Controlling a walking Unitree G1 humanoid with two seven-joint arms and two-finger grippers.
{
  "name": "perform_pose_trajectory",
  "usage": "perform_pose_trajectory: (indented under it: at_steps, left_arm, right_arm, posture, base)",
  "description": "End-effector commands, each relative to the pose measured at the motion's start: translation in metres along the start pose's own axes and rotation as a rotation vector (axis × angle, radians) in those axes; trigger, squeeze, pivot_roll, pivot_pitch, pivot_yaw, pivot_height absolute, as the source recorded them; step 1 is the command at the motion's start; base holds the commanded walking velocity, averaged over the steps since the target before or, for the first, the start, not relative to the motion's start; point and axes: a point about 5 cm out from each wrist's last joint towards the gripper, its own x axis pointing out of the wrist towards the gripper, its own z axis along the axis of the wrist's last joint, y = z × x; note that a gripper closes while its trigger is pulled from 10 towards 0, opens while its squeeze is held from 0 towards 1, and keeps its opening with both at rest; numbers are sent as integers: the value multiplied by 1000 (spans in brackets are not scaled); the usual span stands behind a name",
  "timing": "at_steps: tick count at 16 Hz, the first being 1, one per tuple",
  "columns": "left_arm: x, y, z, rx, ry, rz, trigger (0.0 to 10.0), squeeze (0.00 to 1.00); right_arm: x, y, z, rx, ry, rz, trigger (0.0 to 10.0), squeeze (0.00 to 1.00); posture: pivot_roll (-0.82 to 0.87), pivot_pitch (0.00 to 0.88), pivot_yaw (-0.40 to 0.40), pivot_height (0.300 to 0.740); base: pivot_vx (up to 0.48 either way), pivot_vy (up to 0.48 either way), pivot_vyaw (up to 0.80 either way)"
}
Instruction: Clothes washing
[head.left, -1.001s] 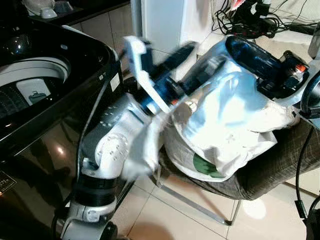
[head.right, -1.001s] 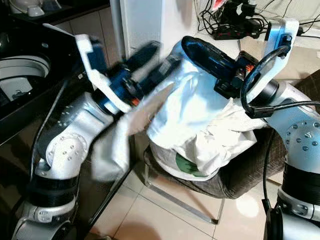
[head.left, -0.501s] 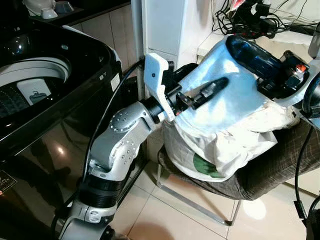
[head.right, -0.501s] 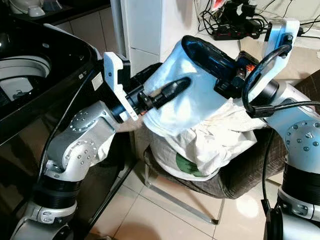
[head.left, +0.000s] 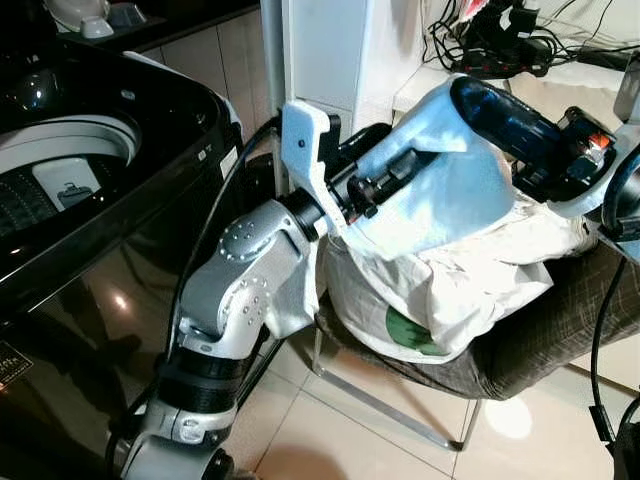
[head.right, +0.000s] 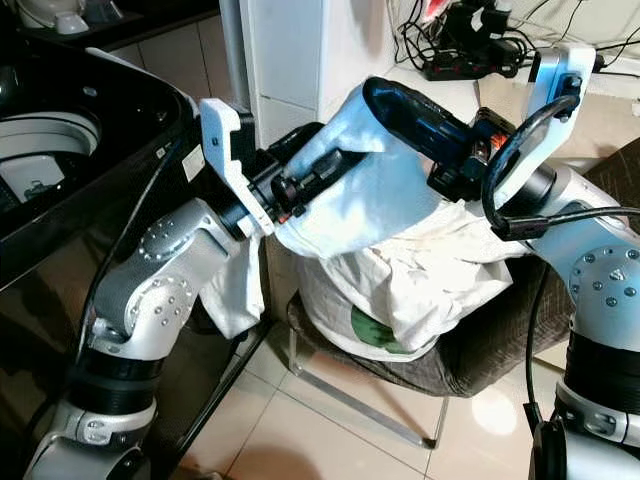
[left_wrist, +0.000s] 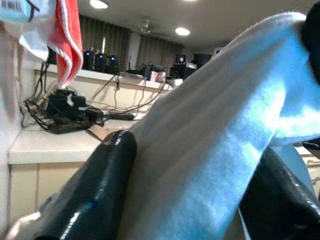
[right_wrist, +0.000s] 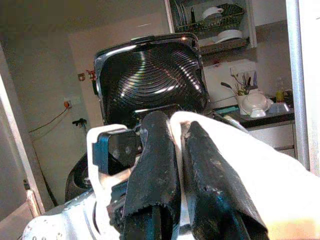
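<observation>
One gripper pinches one pale blue-white cloth (head.right: 375, 195) at frame centre: left gripper (head.right: 325, 170) open around its lower edge, right gripper (head.right: 415, 110) clamped on its top, above the white laundry bag (head.right: 410, 290) on a grey chair (head.right: 480, 350).

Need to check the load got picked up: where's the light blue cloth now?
The light blue cloth hangs from the right gripper, loose between the left gripper's open fingers, above the white bag on the chair, right of the washing machine.
</observation>
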Motion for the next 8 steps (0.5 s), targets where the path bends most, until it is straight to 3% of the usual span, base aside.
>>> perform_pose_trajectory:
  at_steps: [1, 8]
  left_arm:
    - [1, 5, 1, 38, 10, 30, 0, 0]
    - [-6, 15, 2, 39, -16, 84, 0, 0]
  right_arm:
    - [1, 4, 4, -21, 2, 14, 0, 0]
    - [2, 4, 1, -24, 7, 6, 0, 0]
  posture:
    - [-77, 0, -23, 740]
    - [-75, 0, -17, 740]
  base:
    - [0, 0, 0]
    - [0, 0, 0]
